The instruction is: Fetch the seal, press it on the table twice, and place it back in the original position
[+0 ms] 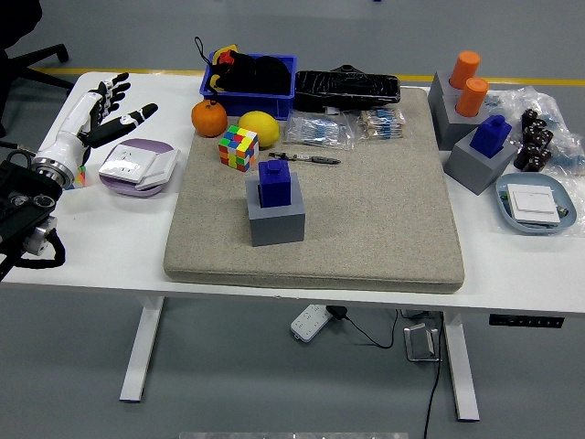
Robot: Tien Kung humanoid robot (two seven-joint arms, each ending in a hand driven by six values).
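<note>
A dark blue seal [274, 181] stands upright in a grey block holder [276, 218] on the grey mat [366, 219], left of its middle. My left hand [102, 112] is at the table's far left, well away from the seal, fingers spread and holding nothing. Its black arm [23, 206] comes in from the left edge. A second blue seal [494, 133] sits in another grey holder [481, 162] at the right. My right arm is out of view.
A purple-and-white box [137, 165] lies beside my left hand. An orange [209, 118], a lemon [259, 127] and a colour cube [238, 147] sit at the mat's back left. A blue bin [249, 78], two orange cylinders [468, 82] and a grey plate [534, 206] are further off.
</note>
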